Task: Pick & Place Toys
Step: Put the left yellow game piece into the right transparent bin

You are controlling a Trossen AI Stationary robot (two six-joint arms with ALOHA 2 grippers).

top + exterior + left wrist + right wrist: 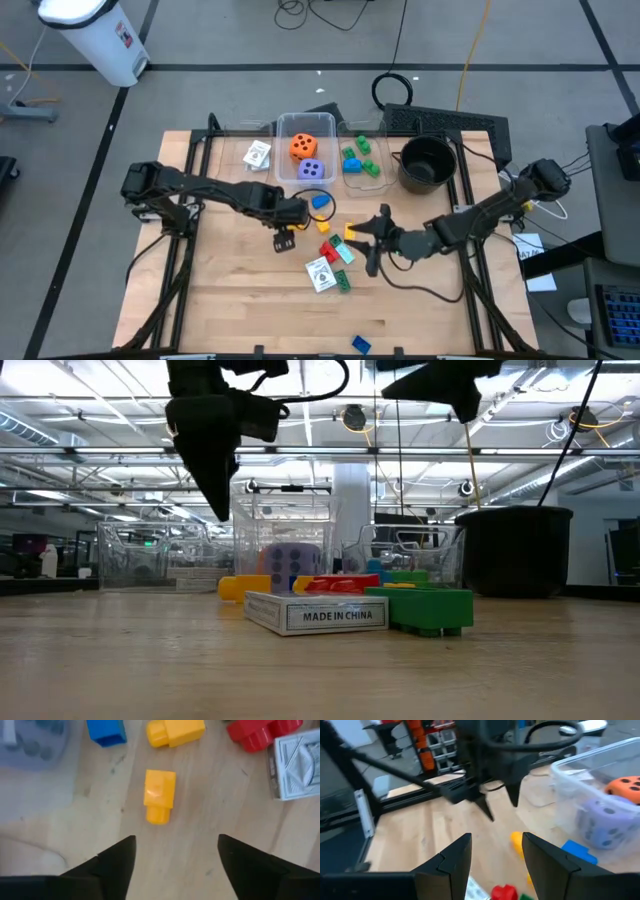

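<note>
Loose toys lie mid-table: a blue brick (320,202), yellow bricks (350,232), red bricks (325,228), green bricks (343,282) and a card pack (322,273). My left gripper (300,222) hangs open above the table, pointing down, with a small yellow brick (160,795) lying on the wood just ahead of its fingertips (175,855). My right gripper (366,240) is open and empty to the right of the pile, raised and facing it (495,852). An orange die (303,147) and a purple die (311,169) sit in a clear bin (283,128).
A second clear bin (372,182) holds green bricks. A black pot (428,162) stands at the far right. Another card pack (258,155) lies left of the bins. A blue brick (360,345) lies near the front edge. Bare wood shows at the near left.
</note>
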